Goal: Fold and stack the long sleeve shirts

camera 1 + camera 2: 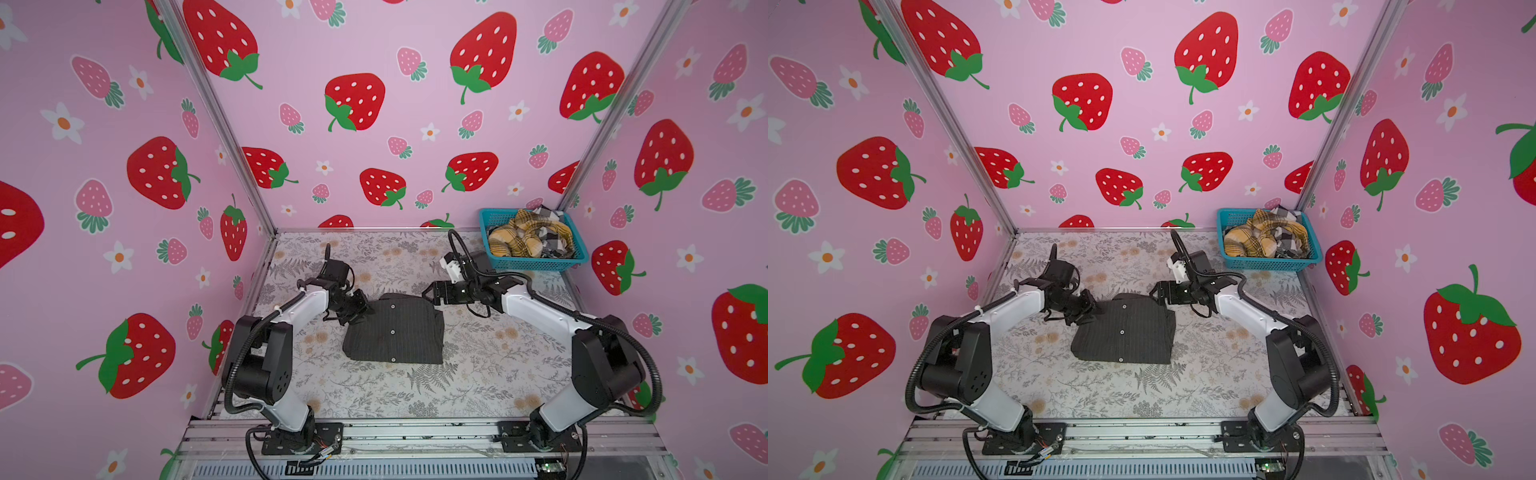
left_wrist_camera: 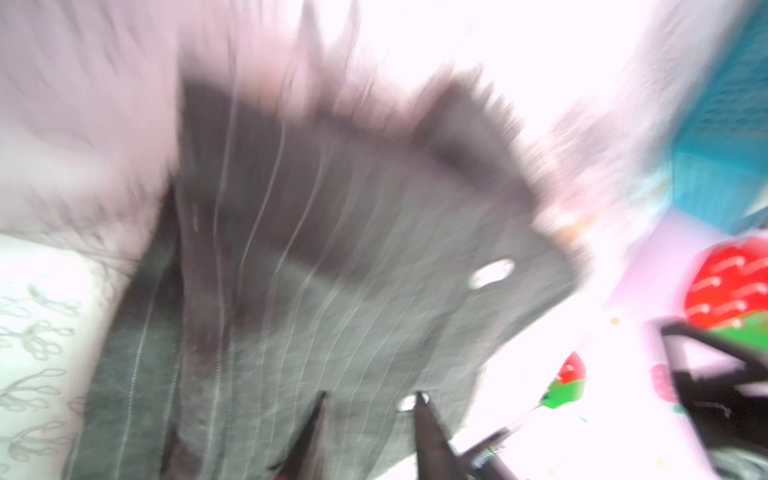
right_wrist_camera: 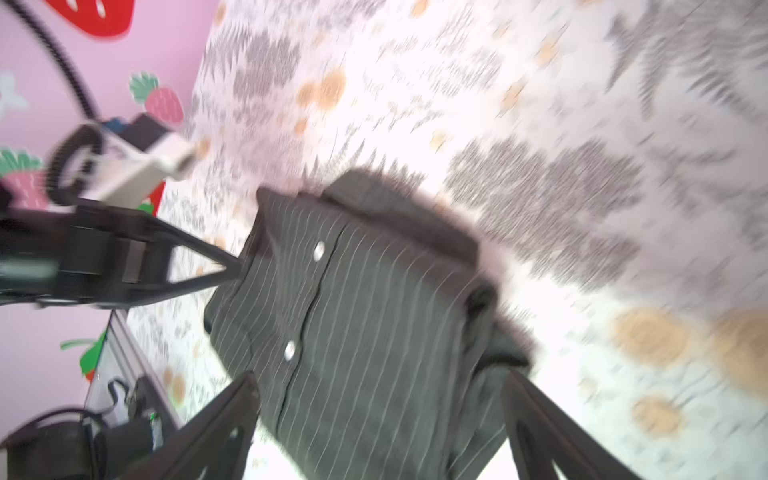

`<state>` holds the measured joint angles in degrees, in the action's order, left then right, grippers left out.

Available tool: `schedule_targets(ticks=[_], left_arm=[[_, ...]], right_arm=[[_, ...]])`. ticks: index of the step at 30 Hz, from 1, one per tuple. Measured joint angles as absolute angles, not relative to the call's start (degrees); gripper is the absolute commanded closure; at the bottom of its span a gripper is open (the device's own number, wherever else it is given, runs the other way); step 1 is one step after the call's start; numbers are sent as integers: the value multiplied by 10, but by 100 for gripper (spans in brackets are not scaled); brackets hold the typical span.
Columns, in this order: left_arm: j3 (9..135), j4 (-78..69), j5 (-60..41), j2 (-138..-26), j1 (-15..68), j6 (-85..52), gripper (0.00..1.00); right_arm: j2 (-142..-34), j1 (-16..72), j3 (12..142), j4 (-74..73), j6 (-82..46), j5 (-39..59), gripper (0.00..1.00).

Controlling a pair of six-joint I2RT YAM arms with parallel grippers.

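Your charcoal pinstripe shirt (image 1: 395,332) lies folded into a rough rectangle near the middle of the floral-covered table (image 1: 374,395), placket up, with three buttons showing in both top views (image 1: 1123,332).

Your left gripper (image 1: 357,316) sits at the shirt's far left corner, its tip right at the cloth edge. In the left wrist view the two fingertips (image 2: 420,405) stand a little apart, with the striped cloth (image 2: 332,270) spread just beyond them. That view is badly blurred, so you cannot tell whether any fabric lies in the gap. From the right wrist camera, the left gripper (image 3: 235,266) shows its tip touching the shirt's corner.

Your right gripper (image 1: 430,293) hangs by the far right corner of the shirt, near the collar end. Its fingers (image 3: 232,415) are spread wide, and the shirt (image 3: 374,324) lies beyond and between them with nothing clamped. One fingertip is by the button line, the other by the bunched edge.

A mustard plaid shirt (image 1: 523,237) and a black-and-white check shirt (image 1: 555,246) are heaped in the teal mesh basket (image 1: 536,262) at the table's far right corner, well apart from both grippers.
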<state>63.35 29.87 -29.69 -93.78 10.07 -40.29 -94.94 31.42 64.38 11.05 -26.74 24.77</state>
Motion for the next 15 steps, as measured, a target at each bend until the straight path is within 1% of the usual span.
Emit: schedule_targets(ticks=[1,4,9,11,15], left_arm=[[657,295,-305,-940,84,-397,43],[704,278,-336,-955,43,-392,42],[701,244,-366,-1007,-2,-389,39],[689,237,-371,-1029,-7,-389,39],[671,220,-380,-1075,-6,-388,44]], right_arm=[[-973,302,649,102,-261,257,6],[-1037,292,662,90,-243,289,6],[-1100,309,684,88,-222,331,7],[-1115,315,696,87,-217,336,10],[-1136,320,709,82,-213,341,14]])
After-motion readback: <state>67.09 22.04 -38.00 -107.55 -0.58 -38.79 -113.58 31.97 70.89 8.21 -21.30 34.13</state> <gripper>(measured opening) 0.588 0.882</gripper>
